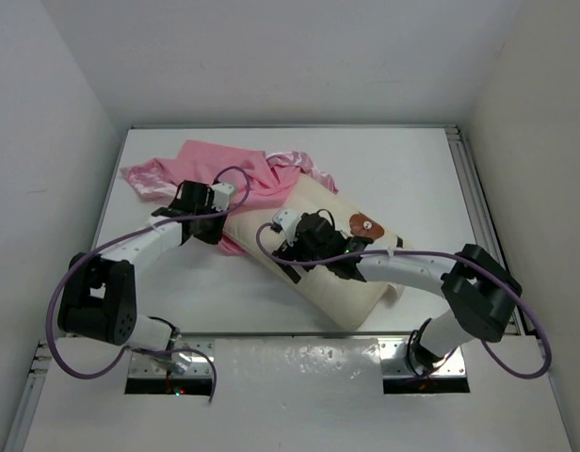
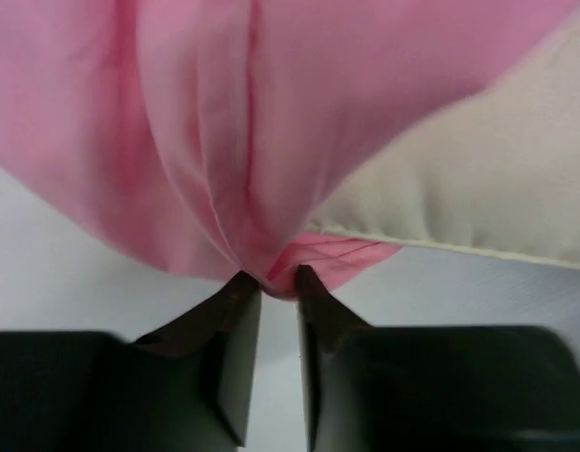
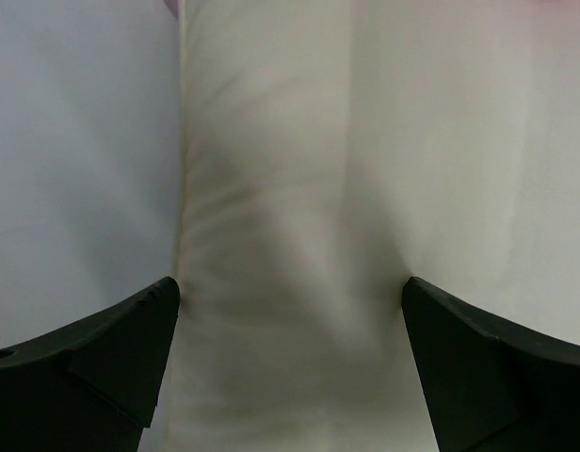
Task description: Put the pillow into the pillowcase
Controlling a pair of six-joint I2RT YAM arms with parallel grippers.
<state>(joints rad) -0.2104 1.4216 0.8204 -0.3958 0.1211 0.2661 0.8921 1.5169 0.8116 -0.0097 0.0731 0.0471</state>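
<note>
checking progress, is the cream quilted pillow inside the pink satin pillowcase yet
Mostly out: most of the cream quilted pillow shows bare, only its far end covered by the bunched pink satin pillowcase.

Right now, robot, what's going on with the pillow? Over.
Left gripper pinching a pillowcase fold. Right gripper open, over pillow. Pillow not yet inside. Nothing seen in the way. Over.
</note>
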